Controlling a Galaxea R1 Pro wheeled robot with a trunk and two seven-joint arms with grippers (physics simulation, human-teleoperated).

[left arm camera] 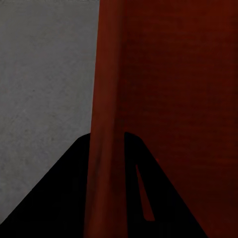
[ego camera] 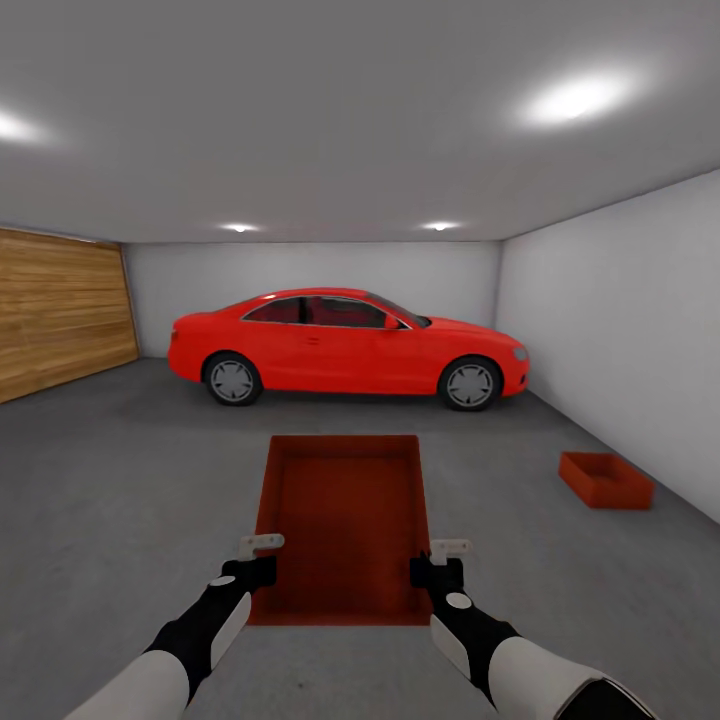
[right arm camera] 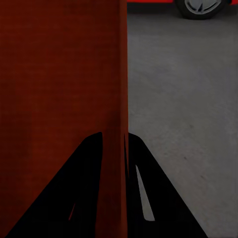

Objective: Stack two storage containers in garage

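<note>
Both arms carry one storage container point(ego camera: 345, 520), left gripper point(ego camera: 258, 560) and right gripper point(ego camera: 440, 562) jaws pinching its side walls; the other container point(ego camera: 605, 480) sits on the concrete floor point(ego camera: 120, 480) by the right wall.

From where the right wrist looks, the right claw point(right arm camera: 113, 148) has its two dark fingers point(right arm camera: 82, 198) closed on a thin upright wall of the orange-red storage container point(right arm camera: 59, 74), one finger on each face of that wall. The container's broad red surface fills the left half of the frame, its edge running straight up the middle. On the right half lies the dark grey concrete floor point(right arm camera: 183, 99), matte and faintly mottled. At the upper right corner sits a car wheel point(right arm camera: 201, 7) with a pale rim and black tyre, and along the top edge beside it runs a strip of the red car body point(right arm camera: 148, 5).
</note>
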